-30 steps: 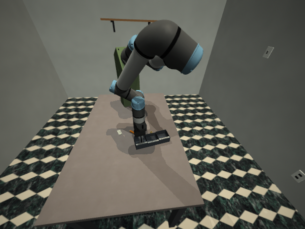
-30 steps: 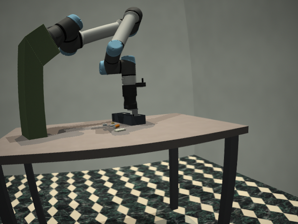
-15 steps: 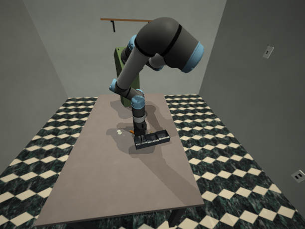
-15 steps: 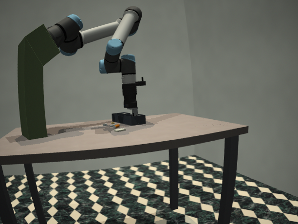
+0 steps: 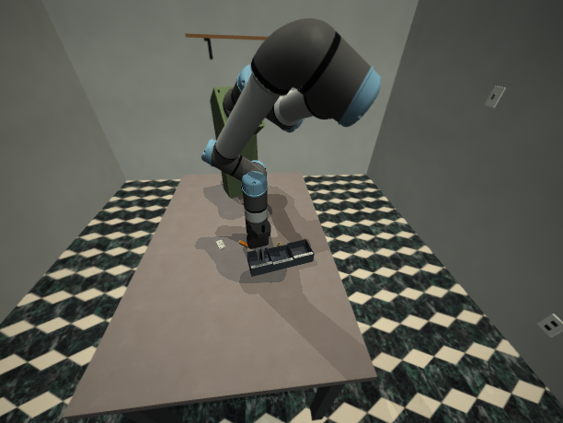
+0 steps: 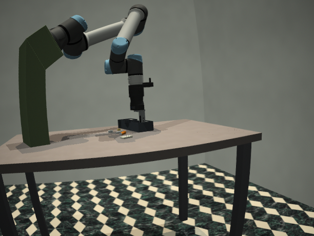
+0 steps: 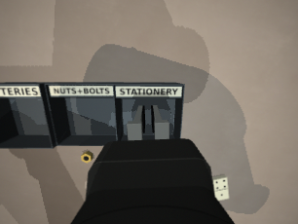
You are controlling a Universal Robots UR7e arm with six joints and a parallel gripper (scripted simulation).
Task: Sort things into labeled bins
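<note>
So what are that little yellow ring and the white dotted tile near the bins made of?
The ring is a six-sided nut. Its even yellow-gold colour suggests brass or plated metal, though it is too small to show any shine. The tile looks like a domino: flat off-white with dark dots and a matte face, probably plastic. Bone or painted wood would look the same from here.

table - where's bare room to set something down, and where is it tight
Bare: the wide table stretch in front of the bins, and the far end past them in the exterior view. Tight: behind the bins, where the domino, orange piece and nut lie near the claw.
</note>
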